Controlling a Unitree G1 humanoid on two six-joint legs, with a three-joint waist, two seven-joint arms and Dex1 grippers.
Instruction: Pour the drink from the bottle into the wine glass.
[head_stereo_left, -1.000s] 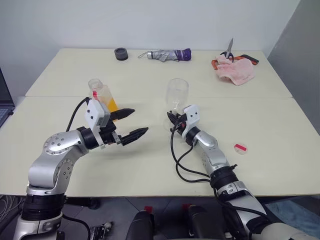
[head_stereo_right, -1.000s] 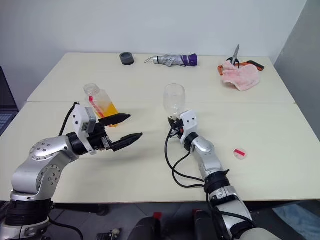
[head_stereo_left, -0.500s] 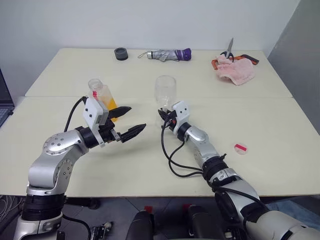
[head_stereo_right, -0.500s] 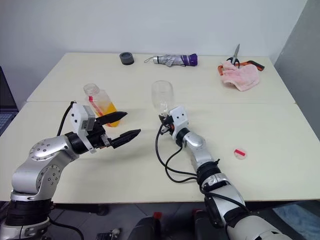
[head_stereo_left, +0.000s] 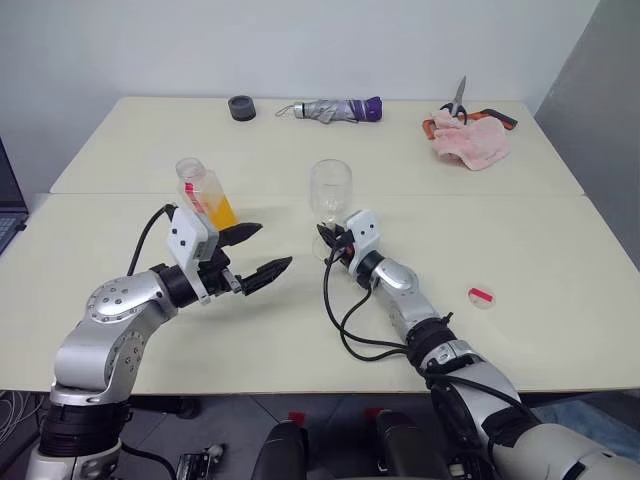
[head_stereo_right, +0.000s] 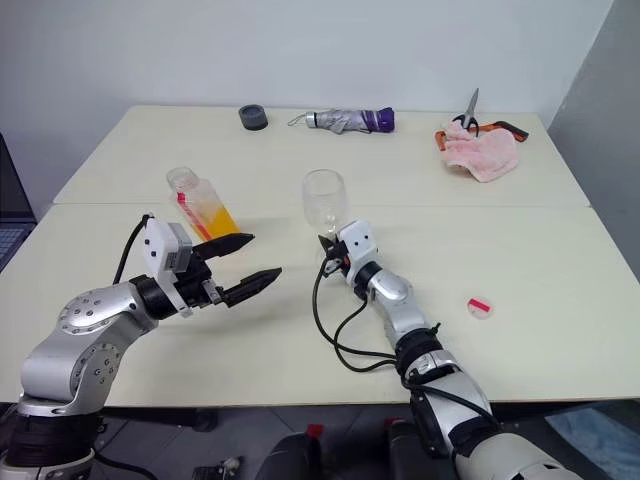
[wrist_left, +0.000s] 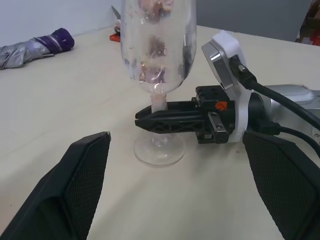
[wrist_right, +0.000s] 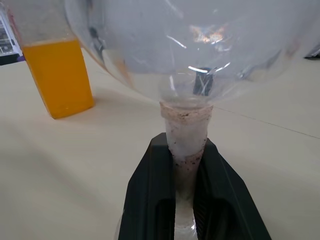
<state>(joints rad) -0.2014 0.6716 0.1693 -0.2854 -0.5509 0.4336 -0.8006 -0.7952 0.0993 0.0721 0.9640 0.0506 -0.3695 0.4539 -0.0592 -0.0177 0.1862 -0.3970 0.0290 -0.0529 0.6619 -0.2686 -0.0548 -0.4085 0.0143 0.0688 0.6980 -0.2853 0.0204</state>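
Right tool (head_stereo_left: 328, 252) pinched glass (head_stereo_left: 330, 187) stem, frame centre, foot on table (head_stereo_left: 560, 260). Left tool (head_stereo_left: 258, 251) spread, empty, below bottle (head_stereo_left: 205, 194), left of centre, uncapped. Risks: thin stem slipping or glass tipping; bottle knocked over, drink (head_stereo_left: 220, 211) spilling.

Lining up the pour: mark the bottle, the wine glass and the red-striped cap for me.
bottle (head_stereo_left: 205, 194), left eye view, on its label.
wine glass (head_stereo_left: 330, 186), left eye view, on its bowl.
cap (head_stereo_left: 481, 296), left eye view, on its top face.
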